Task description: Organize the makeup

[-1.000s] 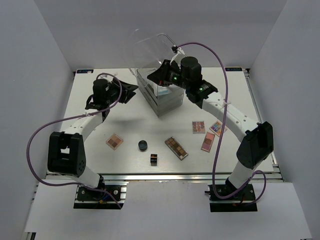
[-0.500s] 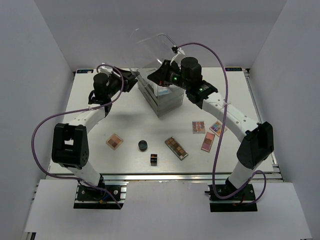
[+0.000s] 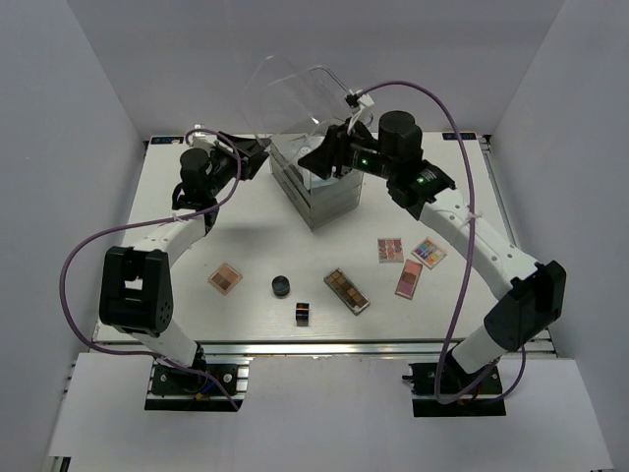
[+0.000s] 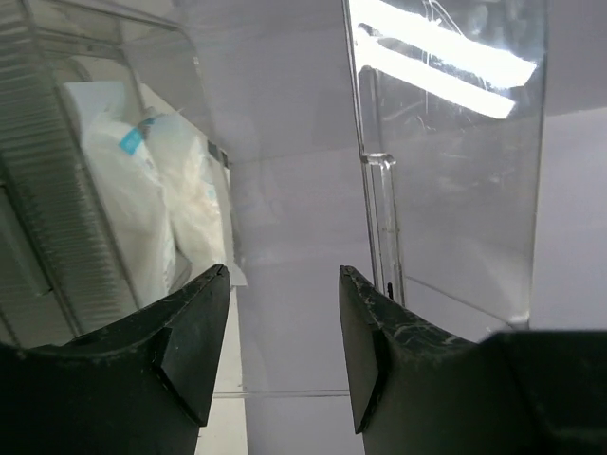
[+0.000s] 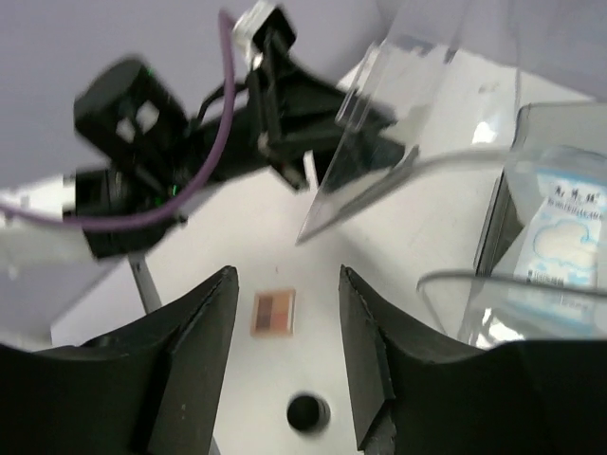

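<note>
The makeup lies loose on the table: a small brown palette (image 3: 225, 278), a round black jar (image 3: 282, 286), a tiny dark cube (image 3: 303, 313), a long brown palette (image 3: 347, 291) and three pink or multicolour palettes (image 3: 390, 250) (image 3: 428, 253) (image 3: 409, 278). Two white packets (image 4: 142, 209) sit inside the clear drawer box (image 3: 319, 197). My left gripper (image 3: 257, 154) (image 4: 285, 284) is open at the box's left side, holding nothing. Over the box's top hangs my right gripper (image 3: 316, 162) (image 5: 287, 275), open and empty. Far below it the right wrist view shows the brown palette (image 5: 274, 313) and the jar (image 5: 308, 412).
The box's clear lid (image 3: 295, 93) (image 5: 408, 123) stands raised behind and above the box. One packet (image 5: 560, 237) shows through the box wall. White walls close in the table on three sides. The arm bases stand at the near edge.
My right gripper has opened and its arm has swung a little to the right. My left gripper moved back towards the box's left side and is still moving.
</note>
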Robot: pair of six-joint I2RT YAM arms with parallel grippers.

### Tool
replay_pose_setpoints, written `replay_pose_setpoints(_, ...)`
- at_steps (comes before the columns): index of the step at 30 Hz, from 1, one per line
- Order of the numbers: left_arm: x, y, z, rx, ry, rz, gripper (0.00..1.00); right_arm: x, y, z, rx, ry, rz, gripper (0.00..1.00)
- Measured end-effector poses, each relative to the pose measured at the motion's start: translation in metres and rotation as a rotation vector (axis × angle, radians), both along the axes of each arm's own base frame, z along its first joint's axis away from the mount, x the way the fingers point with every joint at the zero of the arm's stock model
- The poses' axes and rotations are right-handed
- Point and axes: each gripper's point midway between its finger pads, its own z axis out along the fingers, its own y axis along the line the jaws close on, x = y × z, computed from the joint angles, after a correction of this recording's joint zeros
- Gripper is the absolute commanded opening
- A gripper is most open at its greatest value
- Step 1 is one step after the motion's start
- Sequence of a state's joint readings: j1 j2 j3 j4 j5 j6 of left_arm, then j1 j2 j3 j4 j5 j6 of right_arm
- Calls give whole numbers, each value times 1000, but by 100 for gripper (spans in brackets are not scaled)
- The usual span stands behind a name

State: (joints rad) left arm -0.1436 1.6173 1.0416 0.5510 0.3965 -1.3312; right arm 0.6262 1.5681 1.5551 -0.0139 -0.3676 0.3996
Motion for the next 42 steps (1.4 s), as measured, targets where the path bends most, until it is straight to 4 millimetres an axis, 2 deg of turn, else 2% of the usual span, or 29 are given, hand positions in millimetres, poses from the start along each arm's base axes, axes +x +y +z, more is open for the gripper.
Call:
replay_pose_setpoints(2, 2, 3, -9, 18, 36, 16, 58, -15, -7, -10, -58, -16, 55, 54)
replay_pose_setpoints(5, 3, 10, -34, 71, 135, 49, 53, -34, -22, -35, -147, -27, 118, 55)
replay_pose_setpoints(7, 4, 16, -52, 115, 215, 78, 45, -45, -32, -53, -198, -31, 150, 55)
replay_pose_setpoints(10, 3, 25, -68, 167, 299, 113, 39, -50, -47, -67, -237, -48, 159, 56)
replay_pose_setpoints(14, 5, 30, -80, 213, 367, 133, 44, -42, -63, -62, -249, -97, 130, 57)
replay_pose_setpoints(19, 13, 25, -115, 231, 441, 101, 49, -36, -77, -57, -243, -141, 152, 58)
replay_pose_setpoints(23, 23, 12, -152, 212, 480, 38, 50, -33, -87, -52, -220, -159, 177, 55)
replay_pose_setpoints(28, 35, -14, -192, 176, 495, -49, 51, -25, -96, -44, -195, -190, 172, 54)
replay_pose_setpoints(31, 40, -27, -200, 158, 485, -78, 51, -22, -99, -41, -187, -205, 169, 54)
replay_pose_setpoints(36, 49, -34, -192, 119, 428, -87, 49, -19, -102, -46, -186, -203, 165, 54)
replay_pose_setpoints(38, 53, -34, -191, 104, 417, -84, 43, -18, -103, -47, -185, -204, 163, 54)
replay_pose_setpoints(39, 53, -34, -190, 97, 412, -83, 31, -18, -104, -47, -185, -203, 163, 54)
replay_pose_setpoints(42, 55, -36, -184, 80, 388, -82, 24, -17, -105, -47, -182, -200, 157, 54)
